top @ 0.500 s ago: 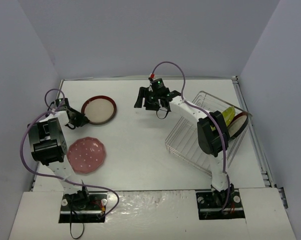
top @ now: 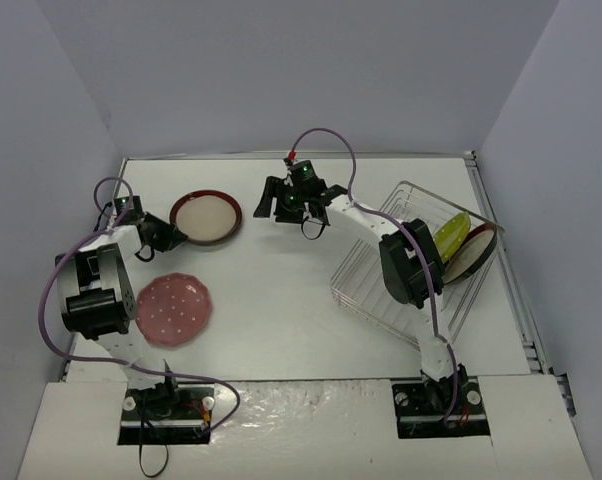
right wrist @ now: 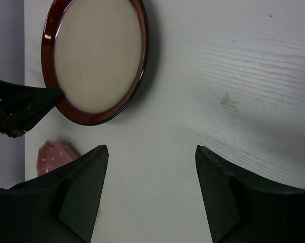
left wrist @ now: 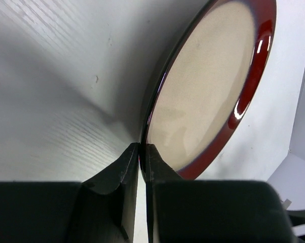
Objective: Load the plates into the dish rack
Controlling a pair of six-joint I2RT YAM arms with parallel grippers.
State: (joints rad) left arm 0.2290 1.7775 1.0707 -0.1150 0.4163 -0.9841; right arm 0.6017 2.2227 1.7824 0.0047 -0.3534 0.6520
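Observation:
A dark-red-rimmed plate [top: 206, 216] with a beige centre lies at the back left of the table. My left gripper [top: 171, 235] is shut on its near-left rim. The left wrist view shows the jaws [left wrist: 142, 149] pinching the rim of this plate [left wrist: 208, 86]. My right gripper [top: 293, 212] is open and empty, to the right of that plate and above bare table; its wrist view shows the gripper [right wrist: 151, 152] and the plate [right wrist: 94, 58]. A pink dotted plate [top: 174, 310] lies flat at the front left. The dish rack [top: 371, 290] at the right holds a yellow-green plate [top: 451, 235] and a second red-rimmed plate [top: 473, 252] on edge.
The pink plate's edge [right wrist: 53, 154] shows low in the right wrist view, and the left gripper's fingers [right wrist: 21, 106] show at its left edge. Grey walls enclose the table on three sides. The left arm's elbow link [top: 96, 295] stands beside the pink plate.

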